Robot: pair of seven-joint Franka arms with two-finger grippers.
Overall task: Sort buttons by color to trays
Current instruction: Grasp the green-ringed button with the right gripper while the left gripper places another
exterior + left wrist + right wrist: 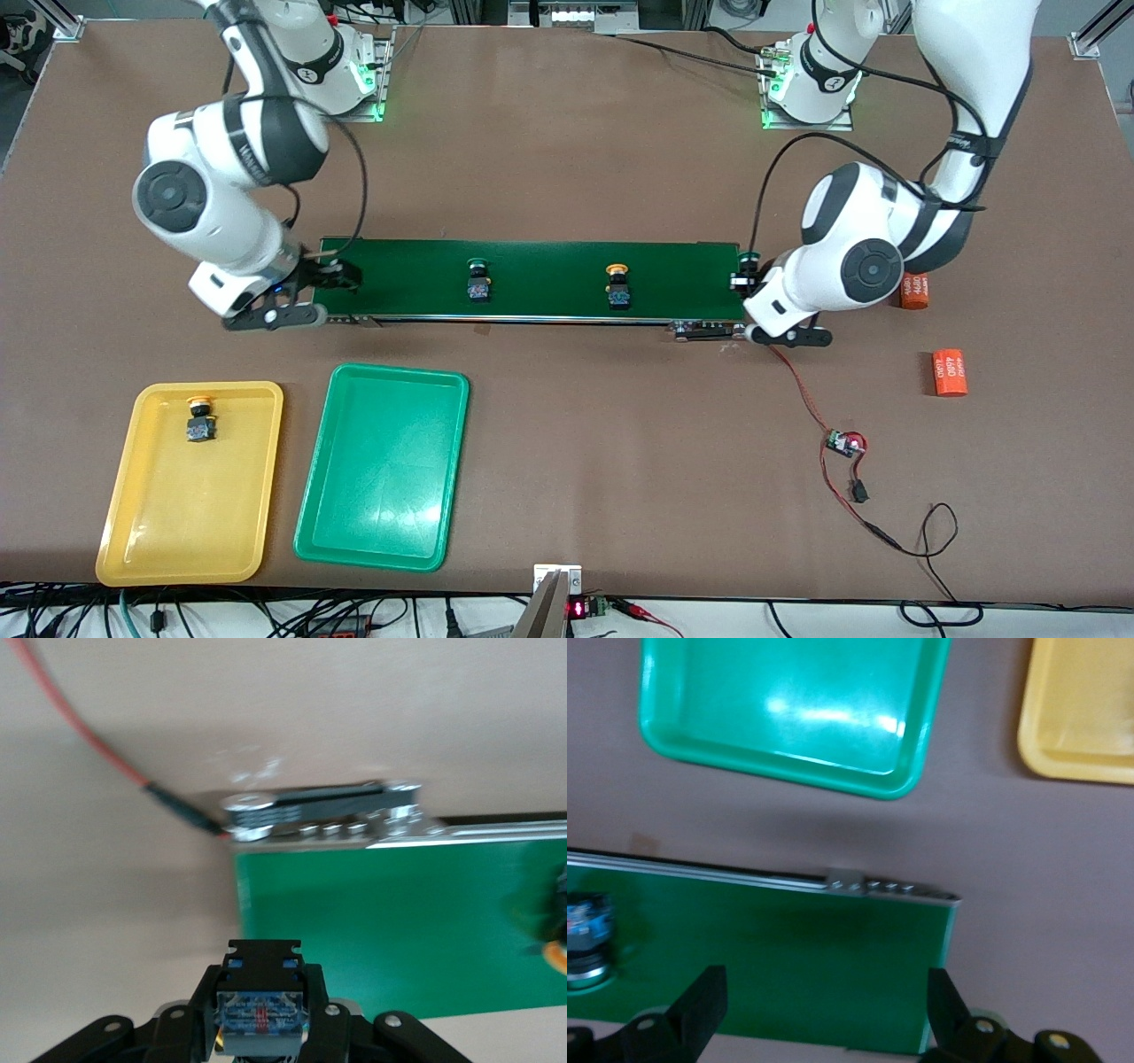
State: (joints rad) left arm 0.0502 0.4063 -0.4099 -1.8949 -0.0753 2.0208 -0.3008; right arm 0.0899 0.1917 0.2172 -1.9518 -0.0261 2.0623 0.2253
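A green-capped button and a yellow-capped button stand on the dark-green belt. Another yellow-capped button lies in the yellow tray. Beside it, the green tray holds nothing. My left gripper is over the belt's end by the left arm, shut on a green-capped button. In the left wrist view the black-blue button body sits clamped in that gripper. My right gripper hangs open over the belt's other end, its fingers apart with nothing between them.
Two orange cylinders lie on the table toward the left arm's end. A red cable with a small board runs from the belt's corner toward the front camera. The green tray and yellow tray show in the right wrist view.
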